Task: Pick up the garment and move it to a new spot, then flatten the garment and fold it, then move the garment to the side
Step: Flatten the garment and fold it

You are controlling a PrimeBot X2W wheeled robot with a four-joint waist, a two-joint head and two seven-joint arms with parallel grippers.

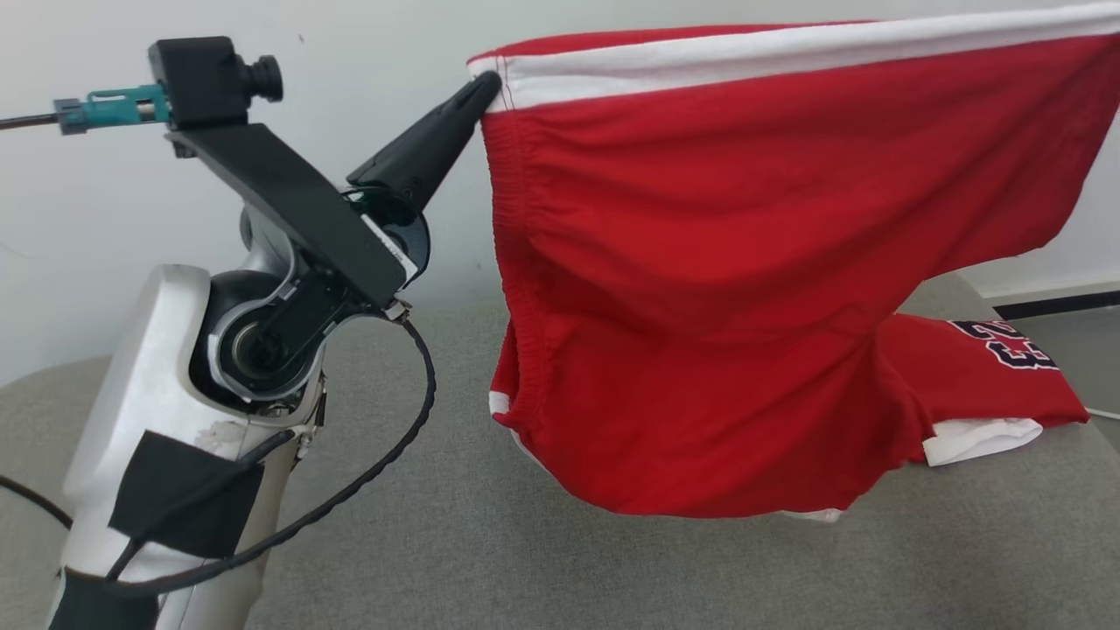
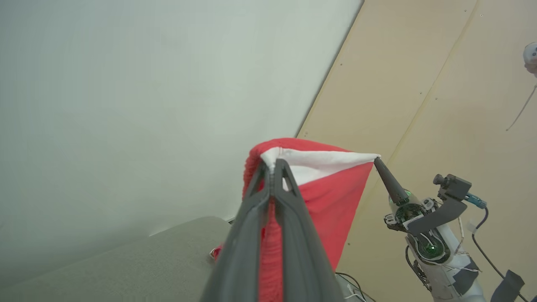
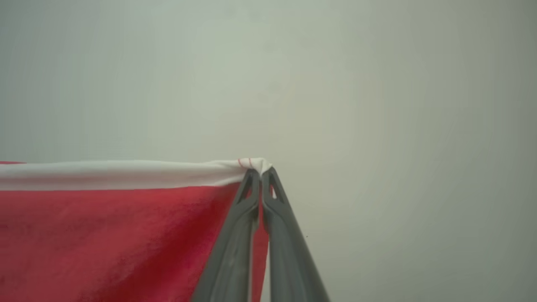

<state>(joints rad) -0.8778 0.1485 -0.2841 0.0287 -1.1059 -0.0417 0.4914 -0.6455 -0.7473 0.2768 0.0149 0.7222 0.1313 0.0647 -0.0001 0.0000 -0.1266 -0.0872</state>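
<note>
i looked down from the head and saw the red garment (image 1: 700, 306) hanging up in the air like a flag. its top edge had a white band (image 1: 787, 57), and that edge was pulled almost straight. the left gripper (image 1: 486, 87) was pinched tight on the left corner of the white band, right by the bunched stretchy seam. in the left wrist view i saw the two dark fingers (image 2: 251, 218) pressed together with the white band squeezed between them. from there i could also see the right gripper (image 2: 377, 161) across the way, its tip biting the other corner. in the right wrist view its fingers (image 3: 285, 235) were closed on the white corner too, and the cloth ran off to the left. the bottom of the garment sagged down, and one part lay on the grey table (image 1: 612, 569) at the right. that part showed a dark number (image 1: 1006, 343) with a white hem beside it. a pale wall (image 1: 87, 219) stood behind it all.
</note>
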